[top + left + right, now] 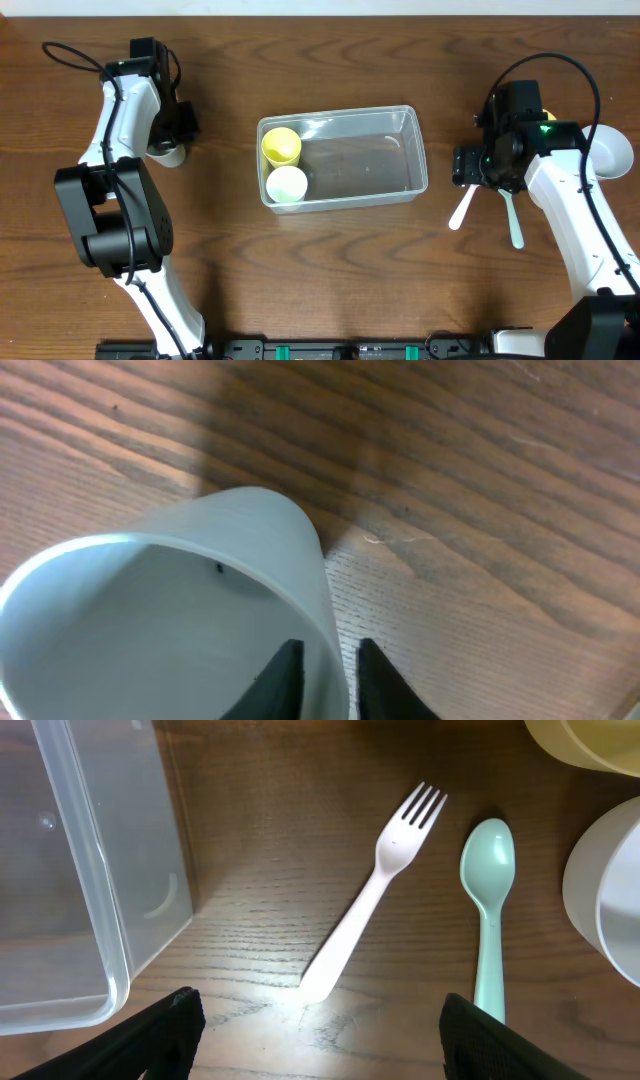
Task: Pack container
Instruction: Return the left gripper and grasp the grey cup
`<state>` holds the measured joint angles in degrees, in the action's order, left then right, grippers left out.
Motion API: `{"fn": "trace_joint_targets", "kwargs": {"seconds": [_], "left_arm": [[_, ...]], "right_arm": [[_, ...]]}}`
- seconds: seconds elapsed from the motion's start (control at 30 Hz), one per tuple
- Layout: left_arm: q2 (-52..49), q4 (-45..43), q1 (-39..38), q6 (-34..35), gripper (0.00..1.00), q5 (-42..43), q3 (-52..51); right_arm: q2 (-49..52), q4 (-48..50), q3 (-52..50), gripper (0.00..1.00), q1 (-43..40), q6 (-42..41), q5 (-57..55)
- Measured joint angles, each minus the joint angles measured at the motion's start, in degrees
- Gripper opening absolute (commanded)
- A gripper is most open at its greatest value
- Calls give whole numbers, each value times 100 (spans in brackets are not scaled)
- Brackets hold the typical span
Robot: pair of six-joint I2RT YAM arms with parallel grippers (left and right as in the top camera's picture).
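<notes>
The clear rectangular container (400, 125) lies mid-table with a yellow cup (281, 146) and a pale cup (286, 185) at its left end. At the far left my left gripper (172, 142) is closing on the wall of a grey-blue cup (165, 156). In the left wrist view one finger is inside the grey-blue cup (200, 580) and the other outside, the gripper (330, 660) about to pinch its rim. My right gripper (462, 165) hangs open right of the container. Its fingers (150, 1040) spread wide above a white fork (370, 900) and a mint spoon (487, 910).
A white bowl (612, 152) and a yellow bowl (548, 115) sit at the far right, behind the right arm. The container's corner (90, 870) is close to the left of the right gripper. The fork (462, 210) and spoon (513, 222) lie on bare wood.
</notes>
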<state>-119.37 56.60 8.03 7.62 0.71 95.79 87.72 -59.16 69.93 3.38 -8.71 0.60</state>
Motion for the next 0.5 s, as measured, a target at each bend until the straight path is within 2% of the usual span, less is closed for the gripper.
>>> {"fn": "trace_joint_targets", "kwargs": {"seconds": [0.07,0.1,0.5], "left_arm": [[0,2,0,-13,11,4,0],[0,4,0,-11,6,17,0],[129,575,-144,-15,6,20,39]], "right_arm": [[0,-2,0,77,0,0,2],[0,-2,0,77,0,0,0],[0,4,0,77,0,0,0]]}}
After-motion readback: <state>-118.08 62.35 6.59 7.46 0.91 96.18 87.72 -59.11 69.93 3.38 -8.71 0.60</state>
